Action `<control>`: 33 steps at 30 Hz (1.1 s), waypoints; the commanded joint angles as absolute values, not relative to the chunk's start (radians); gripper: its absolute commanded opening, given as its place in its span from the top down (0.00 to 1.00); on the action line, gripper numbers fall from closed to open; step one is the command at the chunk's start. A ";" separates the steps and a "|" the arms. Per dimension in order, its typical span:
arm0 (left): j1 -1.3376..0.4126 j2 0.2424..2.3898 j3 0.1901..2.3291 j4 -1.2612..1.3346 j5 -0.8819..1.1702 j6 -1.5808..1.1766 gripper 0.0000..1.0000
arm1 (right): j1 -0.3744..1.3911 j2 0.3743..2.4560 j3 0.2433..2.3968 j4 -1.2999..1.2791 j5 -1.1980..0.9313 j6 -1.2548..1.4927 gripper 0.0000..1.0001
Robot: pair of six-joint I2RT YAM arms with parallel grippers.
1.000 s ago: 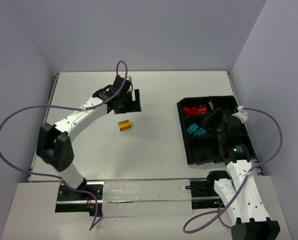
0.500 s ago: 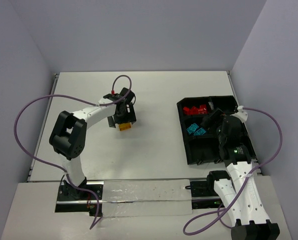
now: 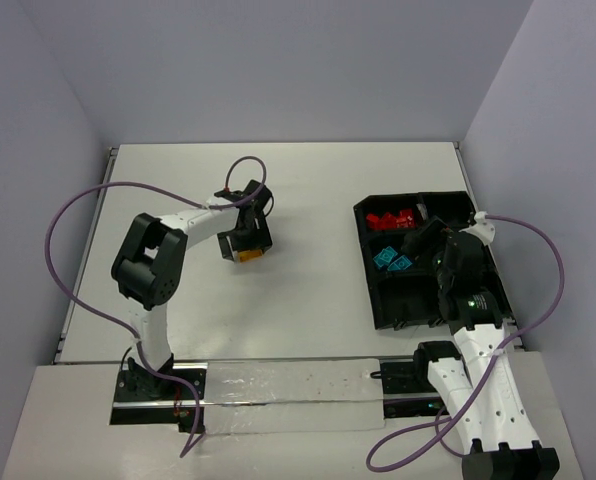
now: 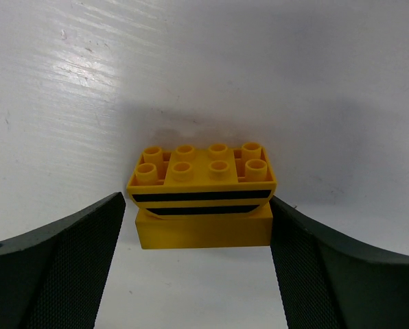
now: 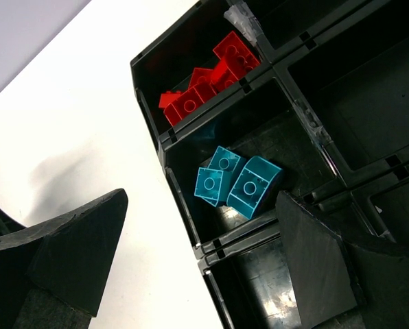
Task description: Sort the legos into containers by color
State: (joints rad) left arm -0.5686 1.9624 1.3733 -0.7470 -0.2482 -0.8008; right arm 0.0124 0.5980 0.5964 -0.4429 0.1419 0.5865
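Left arm: swings in from the 12 o'clock side of the yellow brick (image 3: 247, 257) and drops onto it; a second ago its tool stood clear beyond the brick.
Left tool (image 3: 244, 246): fingers (image 4: 74, 253) wide apart, one at each short end of the brick. Both straddle it and are only now starting to close, so this is not yet a grip.
Yellow brick: studs up on the tabletop (image 3: 318, 180), just toward 9 o'clock of centre, in the same spot as before and not lifted.
Right tool (image 3: 430, 243): unmoved, spread wide and empty, hanging over the containers (image 3: 368, 272).
Containers: at the 3 o'clock edge. Red bricks (image 3: 390, 219) fill the bin at the 12 o'clock end, and cyan bricks (image 3: 392, 262) the one next toward 6 o'clock.
Empty bin (image 3: 403, 300): at the 6 o'clock end, a likely home for yellow.
Meaning: red and cyan look sorted. This appears to be the last loose piece, and the pick is just beginning, with lift and carry toward 3 o'clock ahead.
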 commanded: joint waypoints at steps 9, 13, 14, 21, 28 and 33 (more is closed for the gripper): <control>-0.566 1.818 1.364 -0.658 -0.122 -0.624 0.38 | 0.008 0.717 0.734 -0.324 -0.173 0.477 0.06; -0.566 1.695 1.353 -0.633 0.001 -0.522 0.49 | 0.064 0.952 0.969 -0.457 -0.348 0.404 0.11; -0.566 1.671 1.355 -0.631 0.046 -0.507 0.51 | 0.117 0.991 1.013 -0.497 -0.348 0.376 0.11; -0.585 1.539 1.405 -0.653 0.259 -0.379 0.52 | 0.239 1.331 1.346 -0.707 -0.477 0.408 0.11; -0.659 1.505 1.454 -0.679 0.345 -0.314 0.52 | 0.338 1.493 1.449 -0.720 -0.544 0.480 0.12; -0.703 1.510 1.470 -0.696 0.345 -0.306 0.52 | 0.373 1.554 1.442 -0.659 -0.524 0.581 0.15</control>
